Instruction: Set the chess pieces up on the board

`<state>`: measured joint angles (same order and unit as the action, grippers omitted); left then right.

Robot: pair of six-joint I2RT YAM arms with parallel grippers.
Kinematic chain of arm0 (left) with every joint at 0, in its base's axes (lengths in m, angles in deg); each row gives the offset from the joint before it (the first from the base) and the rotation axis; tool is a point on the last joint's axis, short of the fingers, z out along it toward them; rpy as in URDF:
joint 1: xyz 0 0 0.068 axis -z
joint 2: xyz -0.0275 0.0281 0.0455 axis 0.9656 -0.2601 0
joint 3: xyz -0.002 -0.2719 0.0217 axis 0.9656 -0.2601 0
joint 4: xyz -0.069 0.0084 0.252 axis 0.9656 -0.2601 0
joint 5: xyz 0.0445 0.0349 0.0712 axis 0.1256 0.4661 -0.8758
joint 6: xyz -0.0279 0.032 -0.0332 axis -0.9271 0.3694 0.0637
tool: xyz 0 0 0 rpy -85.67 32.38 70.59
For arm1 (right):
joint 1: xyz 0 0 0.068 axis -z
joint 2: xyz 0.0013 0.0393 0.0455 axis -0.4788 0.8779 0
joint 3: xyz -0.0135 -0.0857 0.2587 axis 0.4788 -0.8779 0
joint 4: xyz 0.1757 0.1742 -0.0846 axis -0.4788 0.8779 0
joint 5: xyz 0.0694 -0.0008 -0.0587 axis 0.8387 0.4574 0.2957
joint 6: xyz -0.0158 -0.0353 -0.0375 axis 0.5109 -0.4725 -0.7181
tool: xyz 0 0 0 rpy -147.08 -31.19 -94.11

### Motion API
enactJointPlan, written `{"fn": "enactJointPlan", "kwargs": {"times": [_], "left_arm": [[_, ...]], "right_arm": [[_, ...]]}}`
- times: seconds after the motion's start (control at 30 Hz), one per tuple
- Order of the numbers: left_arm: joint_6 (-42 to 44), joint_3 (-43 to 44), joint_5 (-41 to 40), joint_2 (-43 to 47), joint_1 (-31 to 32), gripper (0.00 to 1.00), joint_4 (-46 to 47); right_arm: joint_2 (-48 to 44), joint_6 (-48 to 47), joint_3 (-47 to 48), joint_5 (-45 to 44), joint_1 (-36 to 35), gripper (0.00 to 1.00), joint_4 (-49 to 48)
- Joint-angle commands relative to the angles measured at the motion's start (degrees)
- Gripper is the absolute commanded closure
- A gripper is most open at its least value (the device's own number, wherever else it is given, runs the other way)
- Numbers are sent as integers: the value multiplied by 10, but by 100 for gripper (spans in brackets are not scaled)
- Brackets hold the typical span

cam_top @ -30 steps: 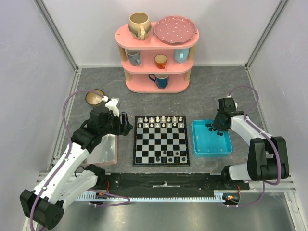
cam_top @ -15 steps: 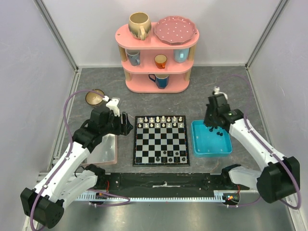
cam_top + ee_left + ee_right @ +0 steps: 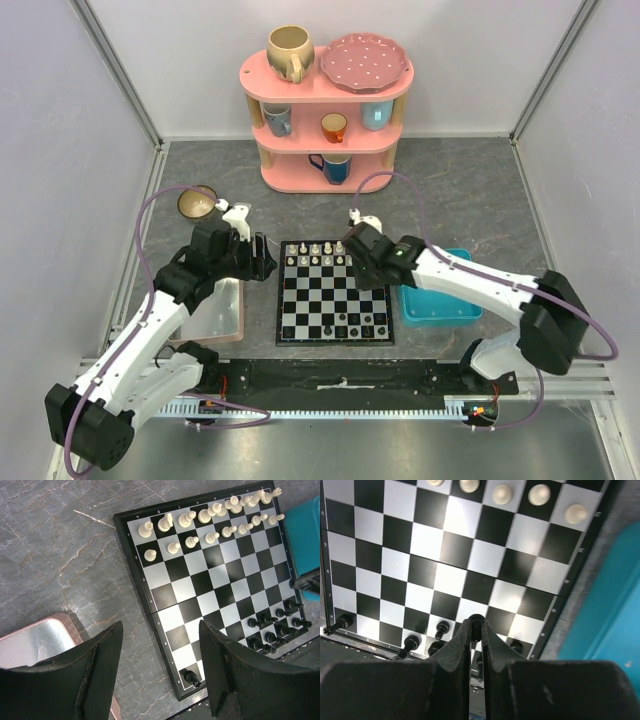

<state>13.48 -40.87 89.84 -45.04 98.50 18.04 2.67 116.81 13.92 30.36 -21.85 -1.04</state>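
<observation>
Right hand (image 3: pixel 476 630) pinches black piece (image 3: pixel 476 619) over board (image 3: pixel 427 542), near right edge.

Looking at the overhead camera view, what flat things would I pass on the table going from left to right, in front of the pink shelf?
pink-rimmed grey tray → flat black-and-white checked chessboard → blue rectangular tray
</observation>
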Motion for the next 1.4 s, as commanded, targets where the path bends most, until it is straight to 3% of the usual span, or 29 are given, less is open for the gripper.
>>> {"fn": "enactJointPlan", "kwargs": {"times": [0.0, 0.23, 0.57, 1.37], "left_arm": [[2, 13, -9, -23, -12, 32, -2], [-8, 16, 10, -24, -90, 32, -11], [-8, 14, -5, -11, -95, 31, -10], [-5, 12, 8, -13, -95, 31, -5]], "right_arm": [[52, 31, 53, -17, -31, 92, -41], [134, 30, 120, -11, -76, 92, -45], [188, 32, 146, -9, -105, 93, -25], [198, 63, 99, -14, -152, 93, -3]]}}
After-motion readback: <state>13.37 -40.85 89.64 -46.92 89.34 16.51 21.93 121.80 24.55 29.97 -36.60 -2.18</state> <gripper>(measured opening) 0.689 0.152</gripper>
